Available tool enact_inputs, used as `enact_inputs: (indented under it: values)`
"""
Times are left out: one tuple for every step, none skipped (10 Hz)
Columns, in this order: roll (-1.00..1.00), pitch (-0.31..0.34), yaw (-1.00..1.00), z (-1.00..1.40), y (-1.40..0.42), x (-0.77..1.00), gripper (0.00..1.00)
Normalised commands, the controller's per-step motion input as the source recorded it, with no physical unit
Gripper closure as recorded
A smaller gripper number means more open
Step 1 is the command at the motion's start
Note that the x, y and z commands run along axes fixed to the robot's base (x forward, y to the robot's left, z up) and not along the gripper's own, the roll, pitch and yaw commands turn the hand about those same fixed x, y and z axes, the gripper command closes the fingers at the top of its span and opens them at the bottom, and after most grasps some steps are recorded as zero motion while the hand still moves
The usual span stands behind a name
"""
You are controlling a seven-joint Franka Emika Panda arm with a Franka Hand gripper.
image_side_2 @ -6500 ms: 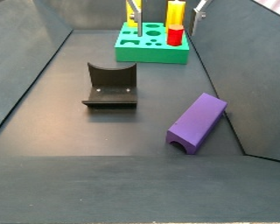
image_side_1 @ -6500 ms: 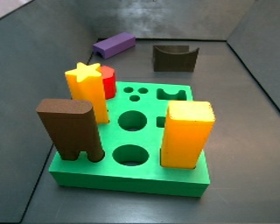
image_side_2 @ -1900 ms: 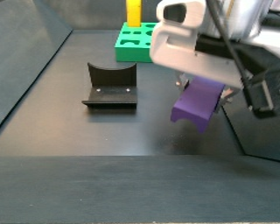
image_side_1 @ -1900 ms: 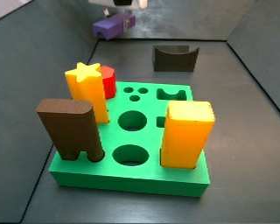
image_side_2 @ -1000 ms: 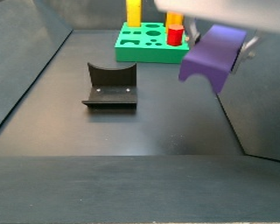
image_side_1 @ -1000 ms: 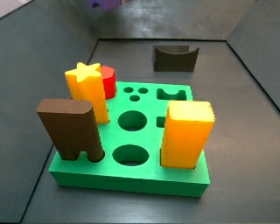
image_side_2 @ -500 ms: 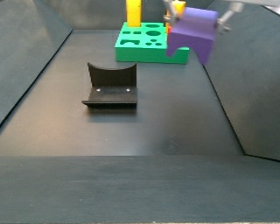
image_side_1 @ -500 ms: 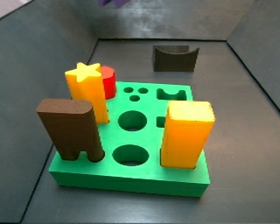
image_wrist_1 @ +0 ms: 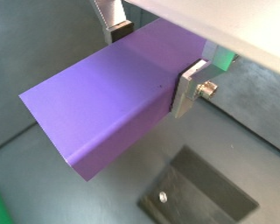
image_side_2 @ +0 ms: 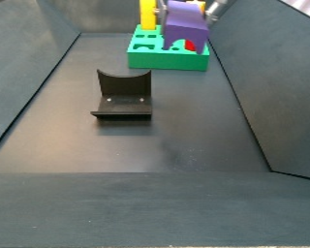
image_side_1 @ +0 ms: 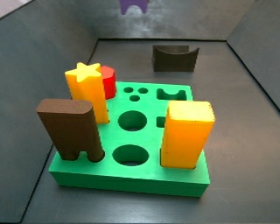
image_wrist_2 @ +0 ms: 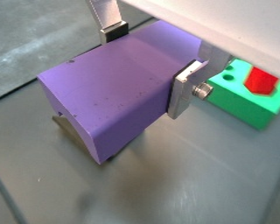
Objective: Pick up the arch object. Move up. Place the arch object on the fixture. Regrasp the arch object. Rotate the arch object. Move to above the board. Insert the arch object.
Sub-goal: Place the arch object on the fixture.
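The gripper point(image_wrist_1: 149, 54) is clamping the arch object point(image_wrist_1: 113, 101) between its silver fingers point(image_wrist_1: 192, 87) in both wrist views, the purple block point(image_wrist_2: 122, 83) filling the jaws. The arch object point(image_side_2: 184, 23) is hanging in the air, clear of the floor. In a side view the fixture point(image_side_2: 121, 94) is sitting empty on the floor, and the board point(image_side_1: 136, 131) is carrying its pegs, with the arch object point(image_side_1: 133, 6) high in front of the far wall.

In one side view the hand point(image_side_2: 207, 10) is almost wholly cut off by the top edge, and the arch point(image_side_1: 132, 6) shows only its lower end.
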Motion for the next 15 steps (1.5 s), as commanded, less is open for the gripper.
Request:
enact_inputs:
  values:
    - [-0.14, -0.002, 0.17, -0.04, -0.36, 1.0, 1.0]
    - [-0.13, 0.011, 0.11, -0.04, -0.33, 1.0, 1.0]
    - [-0.11, 0.027, 0.06, -0.03, -0.28, 1.0, 1.0]
    - [-0.1, 0.034, 0.05, -0.03, -0.26, 1.0, 1.0]
    - [-0.08, 0.057, 0.03, -0.03, -0.21, 1.0, 1.0]
    - [-0.07, 0.066, 0.03, -0.03, -0.19, 1.0, 1.0]
    - [-1.0, 0.152, -0.04, 0.08, 0.12, 0.97, 1.0]
    - [-1.0, 0.158, -0.05, 0.09, 0.16, 0.86, 1.0]
    - [-1.0, 0.163, -0.07, 0.04, 0.12, 0.72, 1.0]
    - [-1.0, 0.163, -0.08, 0.02, 0.09, 0.65, 1.0]
    - [-1.0, 0.165, -0.09, 0.01, 0.06, 0.52, 1.0]
    - [-1.0, 0.169, -0.1, 0.01, 0.06, 0.42, 1.0]
    - [-1.0, 0.17, -0.12, 0.0, 0.05, 0.29, 1.0]
    - [-1.0, 0.171, -0.14, -0.01, 0.05, 0.22, 1.0]
    - [-1.0, 0.17, -0.16, -0.01, 0.05, 0.13, 1.0]
